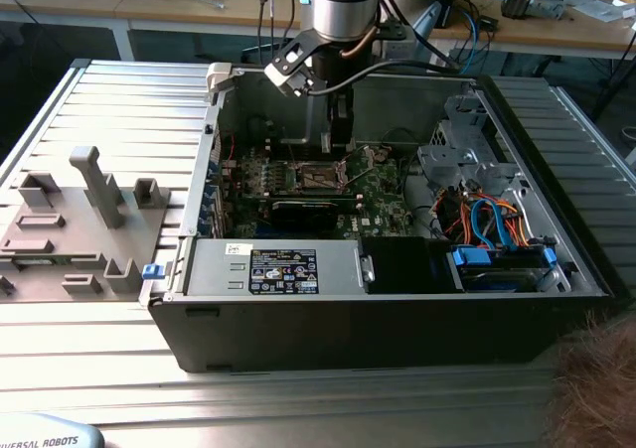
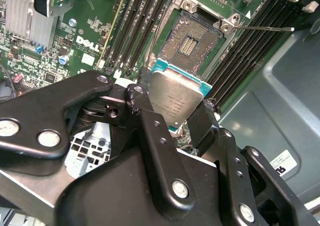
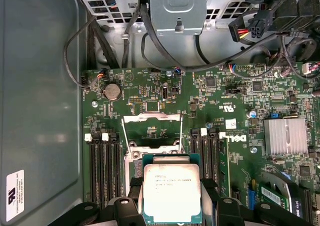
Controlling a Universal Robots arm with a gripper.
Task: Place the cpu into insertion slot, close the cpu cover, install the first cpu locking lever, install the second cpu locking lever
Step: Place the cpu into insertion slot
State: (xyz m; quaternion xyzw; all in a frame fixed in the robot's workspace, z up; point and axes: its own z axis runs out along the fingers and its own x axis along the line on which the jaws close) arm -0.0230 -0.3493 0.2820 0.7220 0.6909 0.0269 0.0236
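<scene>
The open computer case lay on its side, holding the green motherboard, a power supply and bundled cables. Inside it the gripper had its fingers pinched on the edges of the cpu, just beside the bare insertion slot, not in it. The cpu cover stood swung open at the slot's edge, green board showing through its window

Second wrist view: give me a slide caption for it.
Gripper holding the cpu close to the uncovered socket on the green motherboard.
</scene>
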